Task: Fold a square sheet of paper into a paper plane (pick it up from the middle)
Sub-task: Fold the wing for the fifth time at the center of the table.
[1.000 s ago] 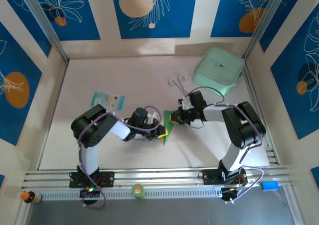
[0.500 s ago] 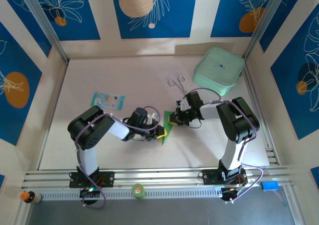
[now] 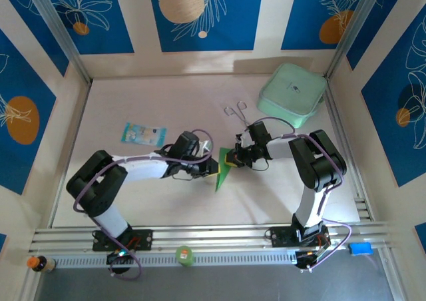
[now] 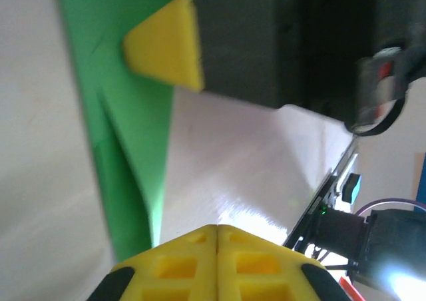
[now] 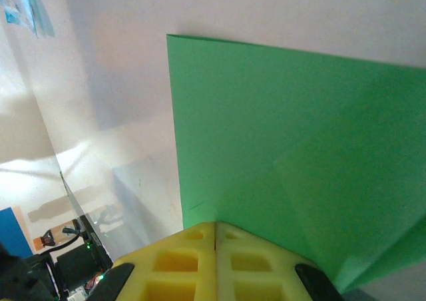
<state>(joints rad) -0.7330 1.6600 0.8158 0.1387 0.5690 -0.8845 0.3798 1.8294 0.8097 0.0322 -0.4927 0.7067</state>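
Left of centre on the worktop [image 3: 166, 204], my left arm [image 3: 136, 164] now lies stretched out flatter than a second ago, its elbow swung outward; the left fingers [image 4: 200, 264] are pressed together at the edge of the folded green paper [image 3: 221, 174]. My right fingers [image 5: 193, 264], likewise pressed together, rest on that paper.

The left arm [image 3: 136, 162] is stretching out low and long, its elbow swinging toward the near-left of the table [image 3: 166, 208] and its wrist sliding away from the base. The right arm [image 3: 318, 161] is holding still, the right gripper [image 3: 230, 160] staying shut on the square sheet of paper [image 3: 221, 176], which is looking narrower.
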